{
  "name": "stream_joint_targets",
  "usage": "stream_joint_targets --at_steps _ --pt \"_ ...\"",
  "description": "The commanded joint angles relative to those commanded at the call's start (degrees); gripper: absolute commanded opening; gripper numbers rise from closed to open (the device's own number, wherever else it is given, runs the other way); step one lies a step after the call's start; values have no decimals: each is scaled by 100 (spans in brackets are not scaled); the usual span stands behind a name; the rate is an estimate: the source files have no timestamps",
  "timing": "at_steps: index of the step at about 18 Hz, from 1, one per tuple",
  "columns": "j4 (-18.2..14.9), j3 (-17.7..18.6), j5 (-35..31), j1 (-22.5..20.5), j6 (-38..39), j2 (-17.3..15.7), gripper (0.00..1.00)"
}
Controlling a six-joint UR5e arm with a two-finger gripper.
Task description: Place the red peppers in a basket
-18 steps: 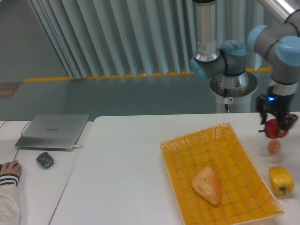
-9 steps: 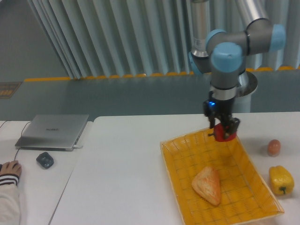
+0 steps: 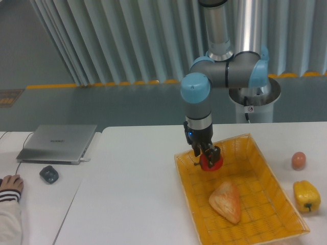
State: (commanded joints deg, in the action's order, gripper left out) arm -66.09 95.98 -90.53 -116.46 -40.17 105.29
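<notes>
The glossy red pepper [image 3: 211, 162] hangs over the far left part of the yellow-orange woven basket [image 3: 271, 184], just above its floor. My gripper [image 3: 206, 155] points down and is shut on the pepper from above. Whether the pepper touches the basket floor I cannot tell.
A triangular pastry [image 3: 227, 200] lies inside the basket. A yellow bell pepper [image 3: 306, 195] and a small orange-pink ball [image 3: 298, 160] sit on the table right of the basket. A laptop [image 3: 59, 142], a mouse [image 3: 49, 174] and a person's hand [image 3: 10, 182] are at the left.
The arm has carried the red pepper leftward from the table's right edge, over the basket's far rim, to the basket's far left part, and lowered it slightly.
</notes>
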Motion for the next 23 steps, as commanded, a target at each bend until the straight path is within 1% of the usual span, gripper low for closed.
stream_joint_targets --at_steps 2,7,8,10,12,13,14,16,17,18,19,20,23 --pt "0 -17 0 0 -17 -9 100" --pt "-17 -290 -132 -105 -245 -97 100" --pt "-35 -368 -149 -219 -290 -97 100" --pt "-227 -509 -246 -543 -595 -132 100" --pt "-561 -641 -255 -790 -1218 -237 100" --pt "-702 -694 -246 -974 -1726 -290 100" --pt "-773 -720 -237 -1245 -2497 -325 100" --pt "-774 -721 -255 -1580 -3397 -395 100" --pt "-747 -721 -238 -1826 -3688 -413 100" --pt "-730 -738 -237 -1967 -3883 -413 100" --pt "-738 -790 -246 -2108 -4285 -413 100" --pt "-738 -800 -246 -2257 -4524 -413 100" --pt "-765 -870 -220 -2592 -5254 -404 100"
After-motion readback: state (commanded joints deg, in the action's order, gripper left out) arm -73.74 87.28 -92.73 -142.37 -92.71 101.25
